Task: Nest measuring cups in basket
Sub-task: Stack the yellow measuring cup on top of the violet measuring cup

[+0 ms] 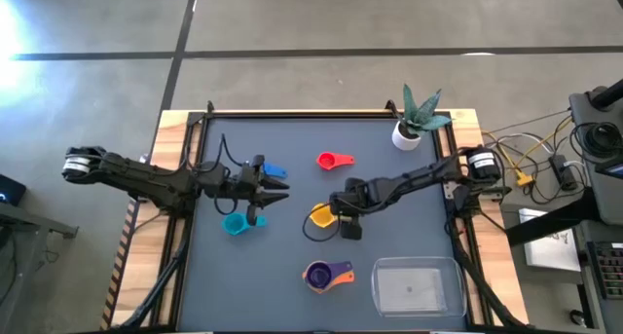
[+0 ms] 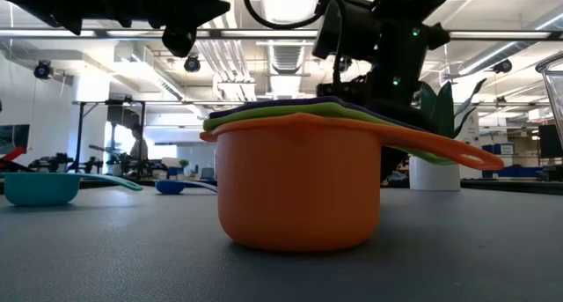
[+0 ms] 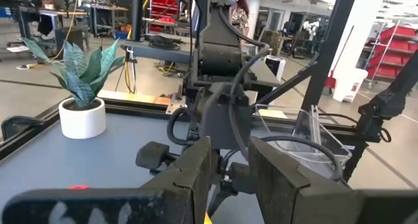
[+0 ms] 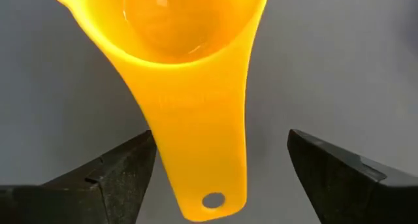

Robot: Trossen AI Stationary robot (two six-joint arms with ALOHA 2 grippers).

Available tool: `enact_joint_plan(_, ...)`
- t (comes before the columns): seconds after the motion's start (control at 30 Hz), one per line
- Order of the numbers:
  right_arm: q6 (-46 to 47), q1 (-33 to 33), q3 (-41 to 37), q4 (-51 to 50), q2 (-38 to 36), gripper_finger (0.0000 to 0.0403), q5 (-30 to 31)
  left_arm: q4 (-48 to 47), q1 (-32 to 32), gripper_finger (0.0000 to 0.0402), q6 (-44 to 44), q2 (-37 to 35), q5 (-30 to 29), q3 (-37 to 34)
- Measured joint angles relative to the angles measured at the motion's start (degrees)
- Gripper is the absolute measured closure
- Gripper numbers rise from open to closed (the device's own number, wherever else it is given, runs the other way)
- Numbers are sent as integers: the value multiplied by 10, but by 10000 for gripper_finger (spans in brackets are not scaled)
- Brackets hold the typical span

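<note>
A yellow measuring cup lies on the dark mat near the middle. My right gripper hangs open over it, pointing steeply down. Its fingers stand on either side of the cup's flat handle without touching it. My left gripper is held level above the mat on the left, open with nothing between its fingers. A blue cup and a teal cup lie near it. A red cup lies farther back. An orange cup holding a purple and a green one stands near the front. The clear basket is at the front right.
A white plant pot with a spiky green plant stands at the far right corner. A raised frame runs round the mat. My right arm stands across from my left gripper. Bare mat lies between the cups.
</note>
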Motion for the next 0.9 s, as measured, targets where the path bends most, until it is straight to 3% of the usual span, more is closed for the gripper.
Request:
enact_joint_plan(0.17, -18, -2, 0, 9, -1, 123, -13, 1, 0, 316, 0, -1, 0, 0)
enact_joint_plan(0.5, -20, -2, 0, 10, -6, 273, -27, 1, 0, 316, 3, -1, -1, 0)
enact_joint_plan(0.9, 8, 22, 0, 1, -35, 281, -24, 1, 1, 316, 5, -1, -2, 0)
